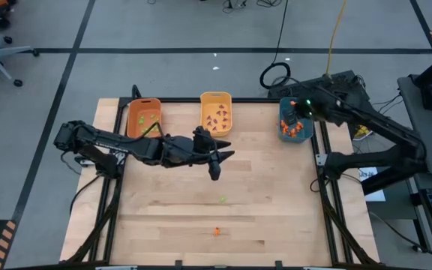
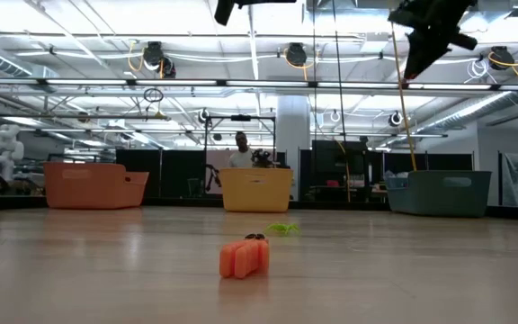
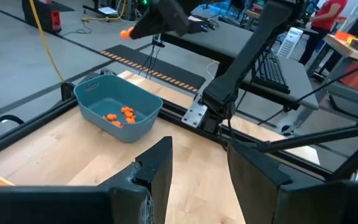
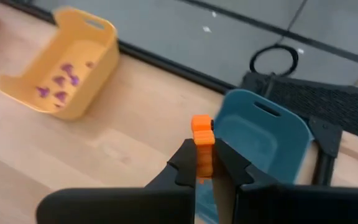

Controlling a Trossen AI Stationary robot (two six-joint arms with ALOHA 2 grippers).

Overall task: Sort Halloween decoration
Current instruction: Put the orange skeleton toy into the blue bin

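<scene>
The lower half of the small orange plastic trinket (image 4: 202,151) is hidden between the right gripper's (image 4: 205,163) dark fingers. The oblong teal plastic bin's (image 4: 267,142) near wall is covered by them too.

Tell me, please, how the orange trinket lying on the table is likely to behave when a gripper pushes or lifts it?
The orange trinket looks blocky and flat-bottomed, so it would probably slide, not roll. Being tiny, it is likely light and easily knocked away.
</scene>
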